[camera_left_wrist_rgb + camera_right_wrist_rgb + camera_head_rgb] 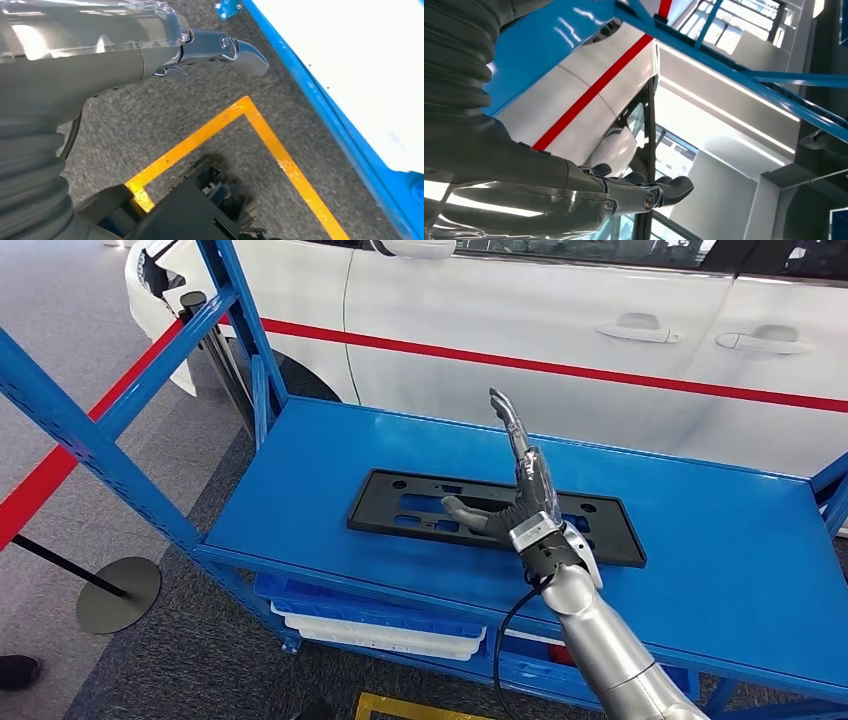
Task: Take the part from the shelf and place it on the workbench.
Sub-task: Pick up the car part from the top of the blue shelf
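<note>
Part: one black flat frame, lying on blue shelf.
Right hand: raised above part, fingers extended and spread, grasping nothing.
Left hand: over floor, empty, fingers loose.

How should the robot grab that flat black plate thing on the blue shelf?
Probably by its near long edge. The black part lies flat on the blue shelf, so nothing sticks up to hold. The open right hand, raised above it, could come down from the front and pinch that thin rim.

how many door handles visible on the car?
2: one handle on the front door, one handle right of it on the rear door. Others may lie outside the frame.
</note>
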Motion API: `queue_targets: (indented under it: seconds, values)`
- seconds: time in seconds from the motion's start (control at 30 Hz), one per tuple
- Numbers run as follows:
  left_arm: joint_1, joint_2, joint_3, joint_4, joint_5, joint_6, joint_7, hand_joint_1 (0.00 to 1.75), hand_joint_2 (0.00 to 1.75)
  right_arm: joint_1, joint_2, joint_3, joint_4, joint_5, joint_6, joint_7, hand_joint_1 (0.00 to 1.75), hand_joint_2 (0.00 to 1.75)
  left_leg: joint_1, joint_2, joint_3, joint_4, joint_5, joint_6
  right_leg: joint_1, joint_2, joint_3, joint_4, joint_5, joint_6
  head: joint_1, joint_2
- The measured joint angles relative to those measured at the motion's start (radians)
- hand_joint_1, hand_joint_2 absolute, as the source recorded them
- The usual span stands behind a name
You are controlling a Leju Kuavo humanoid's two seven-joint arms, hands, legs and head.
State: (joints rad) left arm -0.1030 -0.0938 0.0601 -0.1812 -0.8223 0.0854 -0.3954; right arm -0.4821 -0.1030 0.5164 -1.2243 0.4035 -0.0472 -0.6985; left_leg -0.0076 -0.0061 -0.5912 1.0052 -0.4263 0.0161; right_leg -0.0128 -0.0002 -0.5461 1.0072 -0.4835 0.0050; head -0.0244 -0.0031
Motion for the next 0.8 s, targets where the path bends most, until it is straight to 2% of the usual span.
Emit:
queue_targets:
  seconds: [0.07,0.1,0.13,0.17,0.2,0.23,0.3,0.33,0.47,0.8]
  values:
    - [0.000,0.000,-0.001,0.000,-0.017,0.009,0.027,0.00,1.75,-0.002,0.000,0.001,0.003,0.042,-0.020,0.000,0.00,0.87,0.000,0.000,0.000,0.000,0.000,0.000,0.000,0.000,0.000,0.000,0.000,0.000,0.000,0.000]
    - [0.000,0.000,-0.002,0.000,-0.023,0.013,0.039,0.00,1.75,-0.003,0.000,0.001,0.004,0.058,-0.027,0.000,0.14,1.31,0.000,0.000,0.000,0.000,0.000,0.000,0.000,0.000,0.000,0.000,0.000,0.000,0.000,0.000]
    - [0.000,0.000,-0.002,0.000,-0.027,0.017,0.048,0.00,1.75,-0.003,0.000,0.002,0.004,0.069,-0.033,0.000,0.57,1.75,0.000,0.000,0.000,0.000,0.000,0.000,0.000,0.000,0.000,0.000,0.000,0.000,0.000,0.000]
    - [0.000,0.000,-0.003,0.000,-0.026,0.023,0.056,0.00,1.75,-0.003,0.000,0.002,0.005,0.077,-0.037,0.000,1.01,1.75,0.000,0.000,0.000,0.000,0.000,0.000,0.000,0.000,0.000,0.000,0.000,0.000,0.000,0.000]
    - [0.000,0.000,-0.002,0.000,-0.021,0.032,0.063,0.00,1.31,-0.003,0.001,0.002,0.005,0.083,-0.039,0.000,1.44,1.75,0.000,0.000,0.000,0.000,0.000,0.000,0.000,0.000,0.000,0.000,0.000,0.000,0.000,0.000]
    - [0.000,0.000,0.000,0.000,-0.012,0.041,0.070,0.00,0.87,-0.002,0.001,0.002,0.005,0.089,-0.041,0.000,1.75,1.75,0.000,0.000,0.000,0.000,0.000,0.000,0.000,0.000,0.000,0.000,0.000,0.000,0.000,0.000]
    - [-0.001,0.000,0.009,0.000,0.006,0.042,0.082,0.00,0.00,-0.002,0.001,0.002,0.005,0.093,-0.037,0.000,1.75,1.75,0.000,0.000,0.000,0.000,0.000,0.000,0.000,0.000,0.000,0.000,0.000,0.000,0.000,0.000]
    - [-0.001,0.000,0.014,0.000,0.011,0.033,0.086,0.00,0.00,-0.001,0.001,0.002,0.004,0.092,-0.032,0.000,1.75,1.75,0.000,0.000,0.000,0.000,0.000,0.000,0.000,0.000,0.000,0.000,0.000,0.000,0.000,0.000]
    - [0.000,0.000,0.025,0.000,0.014,0.003,0.080,0.00,1.75,0.005,0.000,0.002,-0.009,0.063,-0.019,0.000,1.75,1.75,0.000,0.000,0.000,0.000,0.000,0.000,0.000,0.000,0.000,0.000,0.000,0.000,0.000,0.000]
    - [0.001,0.000,0.036,0.000,0.014,-0.008,0.072,0.00,1.75,0.012,0.000,0.004,-0.026,0.044,-0.020,0.000,1.75,1.75,0.000,0.000,0.000,0.000,0.000,0.000,0.000,0.000,0.000,0.000,0.000,0.000,0.000,0.000]
